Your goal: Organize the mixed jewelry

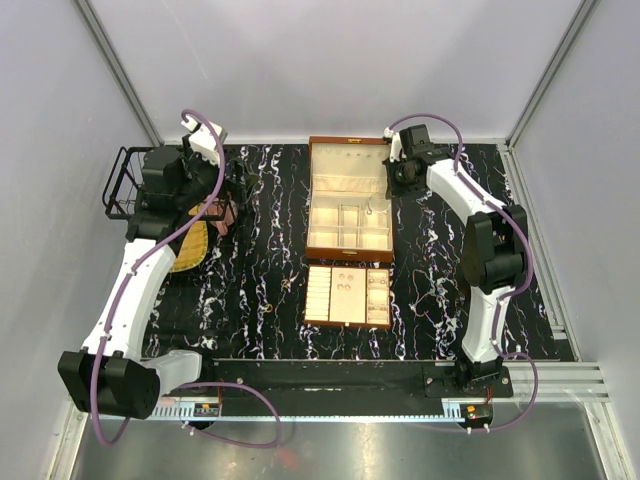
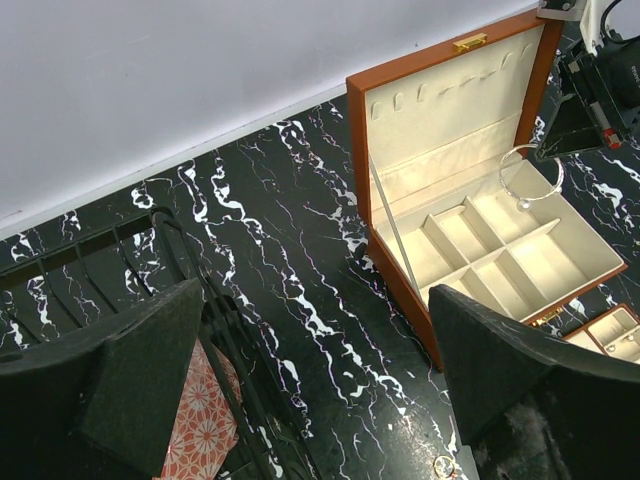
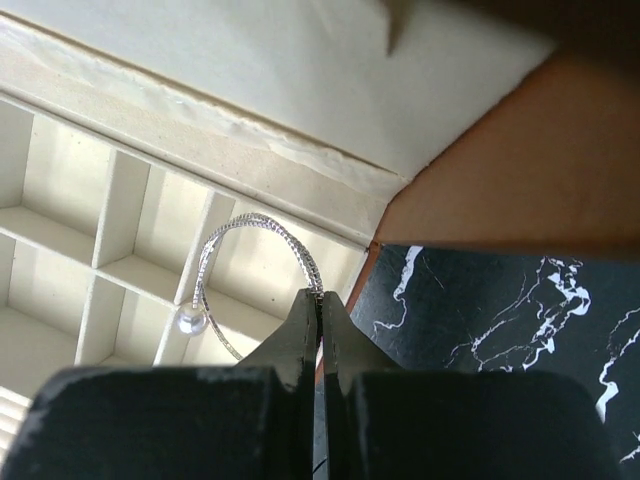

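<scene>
One piece is in hand: the bangle (image 3: 252, 219). The right gripper (image 3: 320, 297) has its jaws closed on the wire, pinching one side of the loop at the fingertips.

Position: the bangle hangs above the open box (image 1: 309, 220), over the back right compartments and just in front of the raised lid. It is clear of the dividers and rests on nothing.

Relation to the jaws: the loop runs ahead of the fingertips and to their left in the wrist view, towards the middle of the box. Its widest span lies along that line, and the pearl end (image 3: 190, 321) hangs lowest. The loop appears tilted rather than flat, though the views are too steep to be sure.

Judgement: the release turns on lowering the pearl end into one cell, not across a divider.

The left gripper (image 2: 315, 300) stands with its jaws wide apart and holds nothing. It is over the marble near the basket (image 1: 120, 190), well apart from the box. The right arm is the nearer one.

The tray (image 1: 347, 323) lies just in front of the box.
</scene>
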{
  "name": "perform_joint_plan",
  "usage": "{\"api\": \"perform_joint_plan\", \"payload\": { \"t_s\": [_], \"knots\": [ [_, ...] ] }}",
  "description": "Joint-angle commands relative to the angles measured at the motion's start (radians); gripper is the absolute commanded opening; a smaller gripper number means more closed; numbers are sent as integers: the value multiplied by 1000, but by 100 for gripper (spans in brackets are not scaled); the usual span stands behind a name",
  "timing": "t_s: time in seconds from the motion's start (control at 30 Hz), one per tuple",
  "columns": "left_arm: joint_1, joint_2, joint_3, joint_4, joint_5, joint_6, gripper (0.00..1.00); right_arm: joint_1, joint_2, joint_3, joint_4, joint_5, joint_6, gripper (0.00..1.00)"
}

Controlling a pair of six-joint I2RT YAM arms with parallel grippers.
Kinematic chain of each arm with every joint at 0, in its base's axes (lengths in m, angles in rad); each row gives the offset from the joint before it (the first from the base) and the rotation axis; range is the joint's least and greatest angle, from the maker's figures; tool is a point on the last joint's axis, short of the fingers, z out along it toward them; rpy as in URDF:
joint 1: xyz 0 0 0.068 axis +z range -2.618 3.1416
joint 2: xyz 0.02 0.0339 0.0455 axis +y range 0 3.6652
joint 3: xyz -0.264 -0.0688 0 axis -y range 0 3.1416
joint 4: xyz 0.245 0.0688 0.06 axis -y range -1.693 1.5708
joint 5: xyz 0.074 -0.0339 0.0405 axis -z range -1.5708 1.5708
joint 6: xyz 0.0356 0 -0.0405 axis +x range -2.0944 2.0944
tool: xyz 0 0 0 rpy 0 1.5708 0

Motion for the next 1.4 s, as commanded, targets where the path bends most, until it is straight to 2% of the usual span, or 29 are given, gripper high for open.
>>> {"api": "perform_joint_plan", "payload": {
  "t_s": [0.0, 0.33, 1.37],
  "knots": [
    [-3, -22, -10, 53, -13, -1, 99, 17, 27, 29, 10, 12, 3, 0],
    [-3, -23, -20, 54, -16, -1, 99, 25, 42, 0, 27, 6, 0, 0],
    [-3, -29, -43, 68, -9, -7, 99, 29, -159, -264, 180, -41, 20, 0]
  ]
}}
